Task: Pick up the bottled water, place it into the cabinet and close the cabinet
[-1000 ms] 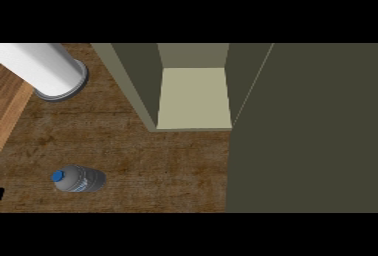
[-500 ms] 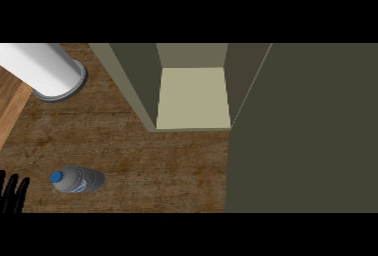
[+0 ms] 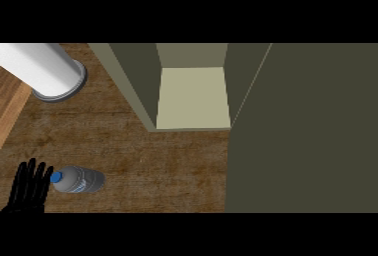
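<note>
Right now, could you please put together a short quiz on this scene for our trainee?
1. True or false: the bottled water already stands inside the cabinet.
2. Which robot hand shows beside the bottle? A) left B) right
3. Fill in: the bottle's cap is ____ in colour.

Key: 1. False; it stands on the wooden counter, in front of the open cabinet. 2. A, with straight fingers, just left of the cap. 3. Blue.

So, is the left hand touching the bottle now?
Cannot tell. In the head view the left hand, fingers straight, stands right beside the bottle at its blue cap end, and no plain gap or contact shows between them.
</note>
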Robot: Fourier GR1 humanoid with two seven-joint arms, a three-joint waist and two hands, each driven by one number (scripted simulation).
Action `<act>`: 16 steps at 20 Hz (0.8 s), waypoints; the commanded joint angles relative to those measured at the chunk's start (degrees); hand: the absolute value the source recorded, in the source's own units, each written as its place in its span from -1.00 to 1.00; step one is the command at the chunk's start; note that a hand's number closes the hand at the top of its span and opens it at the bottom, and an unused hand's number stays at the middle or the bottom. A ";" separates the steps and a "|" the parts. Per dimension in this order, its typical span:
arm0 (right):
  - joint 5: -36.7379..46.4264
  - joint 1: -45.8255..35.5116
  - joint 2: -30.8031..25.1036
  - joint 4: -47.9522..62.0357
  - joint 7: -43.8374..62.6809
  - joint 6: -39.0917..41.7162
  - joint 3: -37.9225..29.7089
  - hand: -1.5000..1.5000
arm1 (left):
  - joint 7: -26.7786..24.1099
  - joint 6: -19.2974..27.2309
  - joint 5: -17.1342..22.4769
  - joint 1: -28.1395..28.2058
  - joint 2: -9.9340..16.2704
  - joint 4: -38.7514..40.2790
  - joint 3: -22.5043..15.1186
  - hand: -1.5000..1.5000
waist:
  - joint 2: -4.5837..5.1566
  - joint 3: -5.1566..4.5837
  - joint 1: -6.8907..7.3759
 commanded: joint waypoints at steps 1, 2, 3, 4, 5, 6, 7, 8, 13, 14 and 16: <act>-6.86 3.78 -1.69 -9.62 2.58 1.00 -3.67 -1.00 | -6.79 -0.95 -2.64 -2.17 -0.94 9.21 0.06 -1.00 | 0.03 -0.01 0.16; -8.11 6.09 -2.01 -10.13 1.54 2.18 -4.38 -1.00 | -4.46 0.30 -0.75 -5.67 0.47 9.99 1.88 -1.00 | -0.02 0.00 -0.18; -2.46 6.41 0.65 -10.25 1.23 1.16 0.65 -1.00 | -8.84 -2.04 -1.46 -5.40 1.40 14.39 2.64 -1.00 | -0.02 -0.06 -0.14; -5.66 6.81 -0.82 -10.39 0.97 1.78 -2.34 -1.00 | -10.47 -1.78 -3.09 -5.52 0.62 16.51 1.72 -1.00 | 0.03 -0.05 -0.11; -3.80 8.87 0.44 -8.96 -1.84 2.78 -1.47 -1.00 | -7.17 -1.18 -0.95 -8.24 2.31 15.77 3.13 -1.00 | -0.09 0.00 -0.28; -4.48 7.02 0.48 -10.15 0.31 1.35 -0.99 -1.00 | -10.27 -0.31 -4.09 -8.33 -0.03 18.17 0.81 -1.00 | 0.07 -0.02 0.04; -5.96 6.37 -0.20 -7.85 -1.10 2.16 -3.02 -1.00 | -12.33 -1.99 -3.42 -9.26 1.87 22.33 2.57 -1.00 | 0.08 -0.02 0.11; -5.06 8.52 -0.38 -12.45 2.01 1.76 -0.88 -1.00 | -12.22 -1.37 -3.69 -8.95 1.44 21.15 2.23 -1.00 | 0.12 -0.04 0.25; -4.54 9.92 0.16 -8.47 -4.56 3.71 -3.33 -1.00 | -18.08 -0.12 -5.50 -12.23 2.33 30.48 3.90 -1.00 | 0.02 -0.02 -0.08; -4.07 6.42 -0.06 -3.21 -7.35 4.83 -5.13 -1.00 | -17.77 -0.41 -5.27 -13.22 3.16 30.37 3.90 -1.00 | -0.01 0.04 0.27; -7.58 7.44 -1.27 -4.73 -5.94 4.66 -8.38 -1.00 | -18.84 2.31 -5.69 -17.16 2.15 34.19 4.33 -1.00 | 0.12 0.02 0.26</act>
